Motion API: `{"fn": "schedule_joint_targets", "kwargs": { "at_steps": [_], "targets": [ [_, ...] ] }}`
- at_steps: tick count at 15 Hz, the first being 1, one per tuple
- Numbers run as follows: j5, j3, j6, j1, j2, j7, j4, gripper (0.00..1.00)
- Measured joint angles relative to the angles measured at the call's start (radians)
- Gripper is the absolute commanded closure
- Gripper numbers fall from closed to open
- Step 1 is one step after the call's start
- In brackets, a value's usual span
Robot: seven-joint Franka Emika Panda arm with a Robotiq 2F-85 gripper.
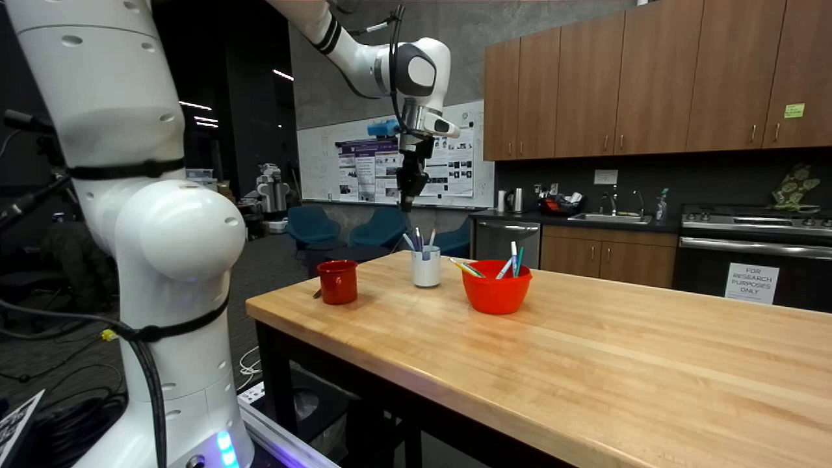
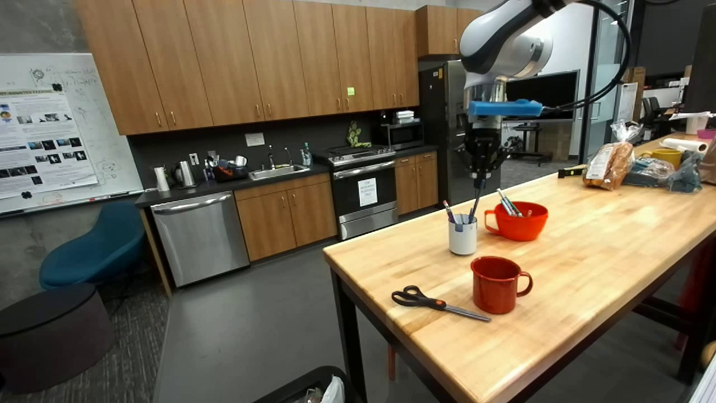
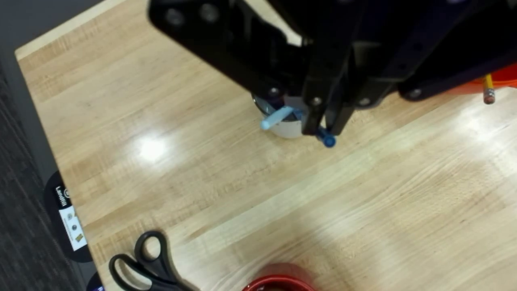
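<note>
One blue pen (image 3: 329,141) pinched in nearly closed claw (image 3: 324,128) above white cup (image 2: 462,240).

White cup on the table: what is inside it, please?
Several pens stand in the white cup. Its walls cover their lower ends and the inside bottom.

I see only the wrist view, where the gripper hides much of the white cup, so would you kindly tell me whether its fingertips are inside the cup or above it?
Observer: Above it: in both exterior views, the gripper ends higher than the rim of the white cup.
Operator: Thank you; what does the red bowl hold besides the pencil I see?
Observer: In both exterior views, pens stick up out of it as well.
</note>
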Motion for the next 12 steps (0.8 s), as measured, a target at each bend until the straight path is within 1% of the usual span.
{"fn": "schedule_joint_targets", "kwargs": {
  "at_steps": [1, 5, 7, 10, 12],
  "targets": [
    [0.0, 0.001, 0.004, 0.001, 0.008, 0.0, 0.002, 0.63],
    [0.0, 0.001, 0.04, 0.002, 0.027, 0.003, 0.01, 0.37],
    [-0.007, -0.001, 0.09, -0.001, 0.028, 0.016, 0.011, 0.23],
    [-0.058, -0.002, 0.18, -0.012, 0.03, 0.073, 0.011, 0.03],
    [-0.124, -0.002, 0.239, -0.022, 0.035, 0.132, 0.01, 0.0]
  ]
}}
